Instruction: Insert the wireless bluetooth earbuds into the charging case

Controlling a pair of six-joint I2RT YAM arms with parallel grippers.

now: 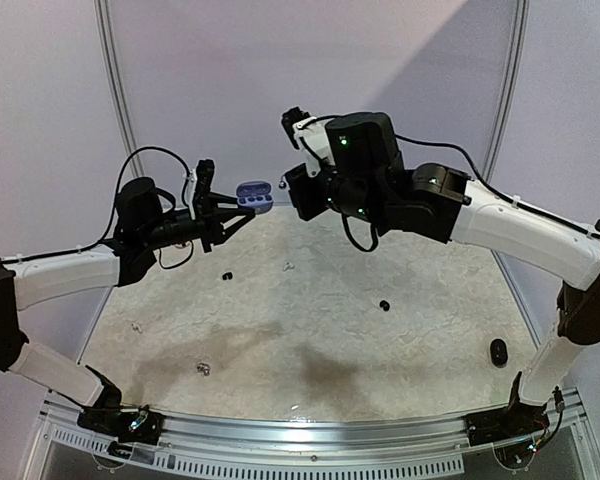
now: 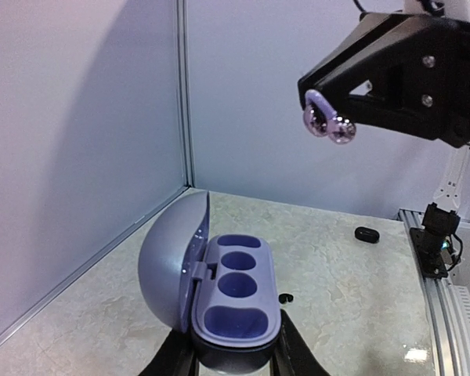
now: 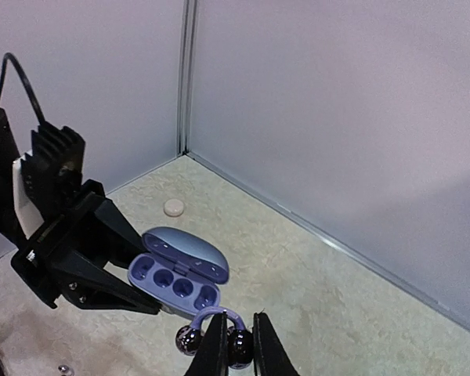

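Observation:
My left gripper (image 1: 238,212) is shut on an open lavender charging case (image 1: 254,196), held in the air above the far side of the table. In the left wrist view the case (image 2: 236,291) sits between my fingers, lid up on the left, and its pockets are empty. My right gripper (image 3: 236,354) is shut on a clip-style earbud (image 3: 189,339) with a lavender bridge and two shiny ball ends. It hangs just right of and above the case (image 3: 178,270). The earbud also shows in the left wrist view (image 2: 329,124).
On the table lie two small black buds (image 1: 226,276) (image 1: 384,305), a black case (image 1: 498,351) at the right, and small silvery pieces (image 1: 289,266) (image 1: 203,369) (image 1: 136,326). A beige round disc (image 3: 173,207) lies near the back corner. Walls close the back and sides.

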